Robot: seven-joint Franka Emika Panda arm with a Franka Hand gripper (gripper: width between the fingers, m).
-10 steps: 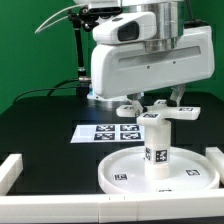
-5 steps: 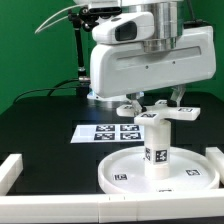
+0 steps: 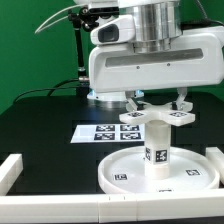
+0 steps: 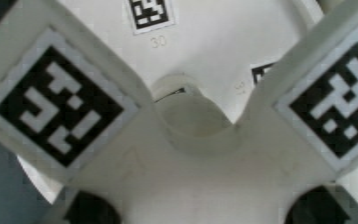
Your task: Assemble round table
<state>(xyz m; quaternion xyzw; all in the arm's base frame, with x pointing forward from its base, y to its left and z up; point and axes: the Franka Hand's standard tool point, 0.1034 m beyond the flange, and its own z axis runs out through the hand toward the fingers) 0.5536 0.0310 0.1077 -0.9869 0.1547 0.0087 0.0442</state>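
Note:
The large rimmed round disc (image 3: pixel 122 176) lies on the black table at the front. The short thick cylinder leg (image 3: pixel 157 146) stands upright in its middle. The flat cross-shaped base (image 3: pixel 158 116) sits level on top of the leg. My gripper (image 3: pixel 157 104) comes down from above, with a finger on either side of the base, and is shut on it. In the wrist view the base (image 4: pixel 176 165) fills the picture, with two tagged arms and the round leg showing in the notch between them. The base's middle is between my dark fingertips (image 4: pixel 69 207), and my gripper (image 4: pixel 197 208) is closed on it.
The marker board (image 3: pixel 103 133) lies flat behind the disc. A white border block (image 3: pixel 10 170) stands at the front on the exterior view's left, and another (image 3: pixel 213 156) on its right. Cables and a green backdrop are behind the arm.
My wrist has turned about the vertical, and the cross-shaped base has turned with it on top of the leg. The disc and the leg have stayed in place.

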